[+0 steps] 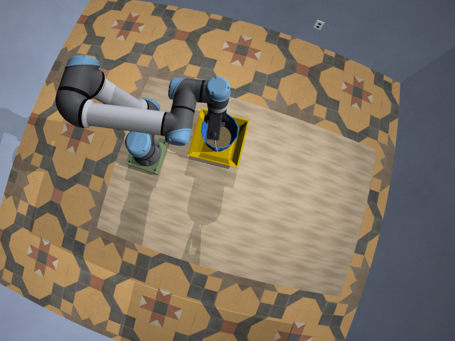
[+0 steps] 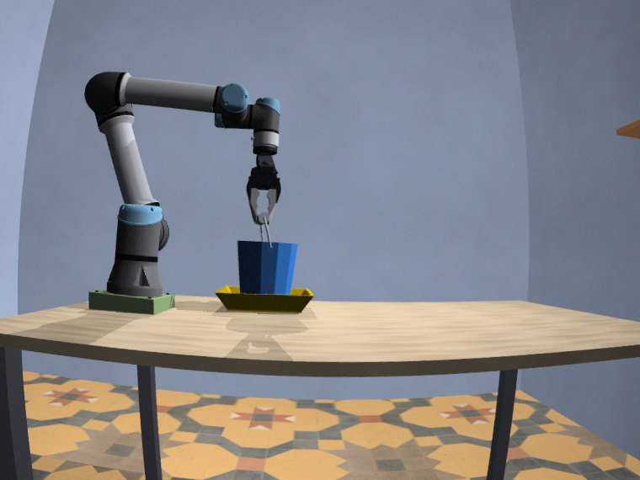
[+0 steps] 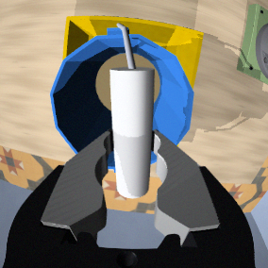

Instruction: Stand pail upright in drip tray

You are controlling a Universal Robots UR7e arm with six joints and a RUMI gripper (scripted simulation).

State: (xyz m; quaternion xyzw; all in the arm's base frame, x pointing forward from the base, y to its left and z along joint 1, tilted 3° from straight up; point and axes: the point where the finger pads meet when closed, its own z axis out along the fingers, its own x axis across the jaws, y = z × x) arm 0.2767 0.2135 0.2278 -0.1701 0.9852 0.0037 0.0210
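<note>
A blue pail (image 1: 233,130) (image 2: 266,267) (image 3: 176,106) stands upright inside the yellow drip tray (image 1: 214,154) (image 2: 266,301) (image 3: 85,29), its lower end below the tray's rim. My gripper (image 1: 214,134) (image 2: 262,216) (image 3: 132,131) is directly above it, shut on the white grip of the pail's wire handle (image 3: 131,142) (image 2: 265,223). The handle stands straight up from the pail. The pail's base is hidden by the tray's walls in the side view.
The arm's green base plate (image 1: 158,161) (image 2: 130,301) (image 3: 255,42) sits just left of the tray on the wooden table (image 1: 294,205) (image 2: 413,330). A brown shelf edge (image 2: 628,129) shows at the far right.
</note>
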